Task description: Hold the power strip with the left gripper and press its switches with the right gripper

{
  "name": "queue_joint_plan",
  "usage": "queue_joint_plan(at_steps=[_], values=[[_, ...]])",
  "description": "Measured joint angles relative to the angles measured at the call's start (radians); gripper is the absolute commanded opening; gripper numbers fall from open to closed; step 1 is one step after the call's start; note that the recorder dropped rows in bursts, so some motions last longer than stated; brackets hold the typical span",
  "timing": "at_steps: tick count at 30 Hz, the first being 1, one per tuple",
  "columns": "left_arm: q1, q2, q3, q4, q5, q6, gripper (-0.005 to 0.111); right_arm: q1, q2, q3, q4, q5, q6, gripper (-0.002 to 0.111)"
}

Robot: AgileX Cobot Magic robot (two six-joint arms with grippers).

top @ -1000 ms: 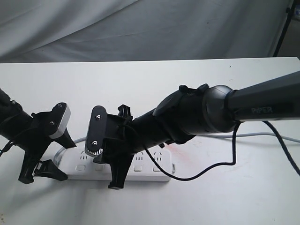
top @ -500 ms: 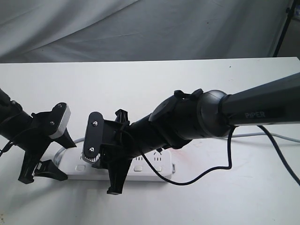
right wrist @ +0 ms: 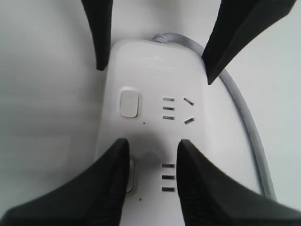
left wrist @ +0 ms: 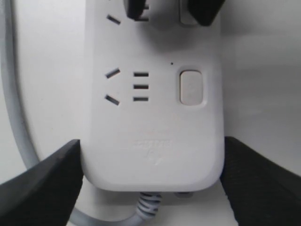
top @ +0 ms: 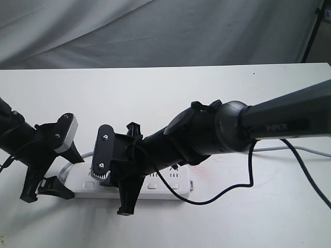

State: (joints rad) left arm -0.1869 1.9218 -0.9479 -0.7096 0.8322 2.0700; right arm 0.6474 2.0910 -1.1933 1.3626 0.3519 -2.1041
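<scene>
The white power strip (top: 165,187) lies flat near the table's front edge, with most of its middle hidden by the right arm. My left gripper (top: 57,173) is shut on its cord end; in the left wrist view its black fingers (left wrist: 51,179) press both long sides of the power strip (left wrist: 155,117), just past the end switch (left wrist: 191,87). My right gripper (top: 115,192) is open and points down onto the strip beside it. In the right wrist view one of its fingertips (right wrist: 120,155) rests over the second of the switches (right wrist: 131,176), while the end switch (right wrist: 129,102) is uncovered.
The grey cord (left wrist: 14,117) loops from the held end and runs off right across the table (top: 289,148). A black cable (top: 243,181) hangs from the right arm down to the tabletop. A grey cloth (top: 155,31) backs the white table, with a black stand leg (top: 313,31) at the far right.
The right arm has shifted slightly left and down, bringing its gripper lower onto the strip. The left gripper and the strip have not moved.
</scene>
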Motion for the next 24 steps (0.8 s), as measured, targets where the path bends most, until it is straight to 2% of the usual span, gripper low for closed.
queue_joint_plan(at_steps=[24], values=[[0.000, 0.000, 0.000, 0.000, 0.000, 0.000, 0.067, 0.001, 0.027, -0.012, 0.012, -0.014, -0.022, 0.033]])
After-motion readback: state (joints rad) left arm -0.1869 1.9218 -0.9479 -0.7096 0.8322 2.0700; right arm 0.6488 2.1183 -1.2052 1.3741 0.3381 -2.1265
